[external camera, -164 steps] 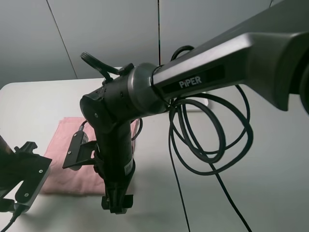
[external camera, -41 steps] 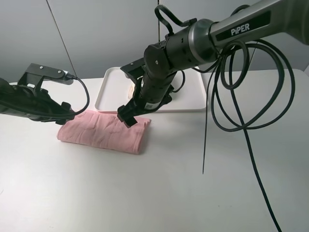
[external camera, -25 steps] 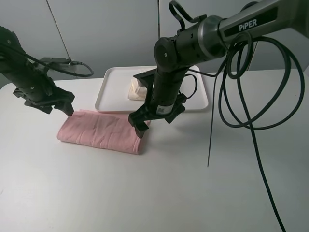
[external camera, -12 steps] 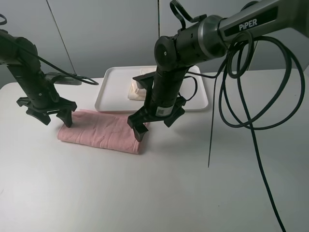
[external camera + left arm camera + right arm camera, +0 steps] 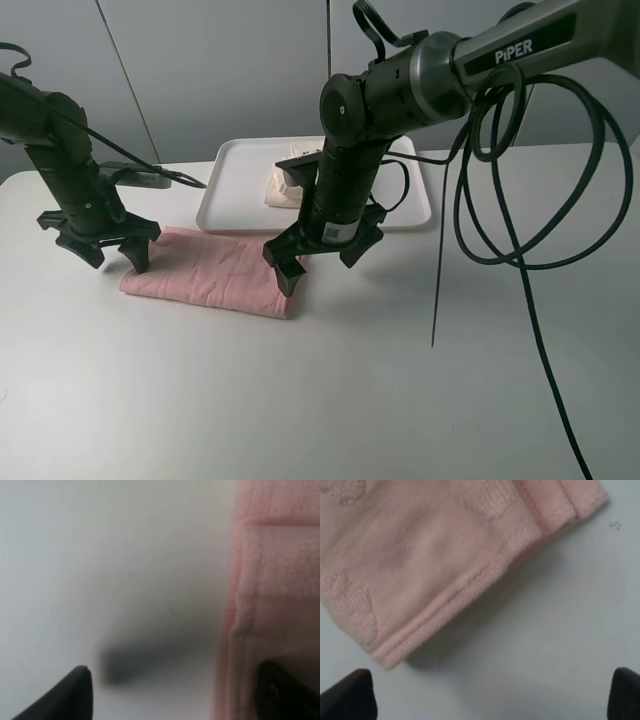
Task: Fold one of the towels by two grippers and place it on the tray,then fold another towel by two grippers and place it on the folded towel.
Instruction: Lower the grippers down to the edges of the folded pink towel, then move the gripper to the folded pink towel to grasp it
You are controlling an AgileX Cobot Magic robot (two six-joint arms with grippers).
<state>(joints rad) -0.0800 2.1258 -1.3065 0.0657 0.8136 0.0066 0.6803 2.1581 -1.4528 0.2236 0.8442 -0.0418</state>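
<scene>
The pale pink towel (image 5: 205, 270) lies folded into a long strip on the white table, in front of the tray (image 5: 228, 205). The cream towel (image 5: 283, 186) sits folded on the tray. My left gripper (image 5: 112, 255) stands open, low over the strip's left end. In the left wrist view, the left gripper (image 5: 180, 695) has one fingertip over bare table and the other over the pink towel (image 5: 275, 580). My right gripper (image 5: 320, 268) is open over the strip's right end. In the right wrist view, a corner of the pink towel (image 5: 430, 555) lies just ahead of the right gripper's fingertips. Neither holds anything.
Black cables (image 5: 470, 200) loop down from the right arm to the table, right of the tray. White table (image 5: 330, 400) spreads in front of the towel and to the right. A grey wall stands behind the tray.
My left gripper has swung round and moved across to the left end of the pink towel. The right gripper has moved to the right end. The towel has become a narrower strip.
</scene>
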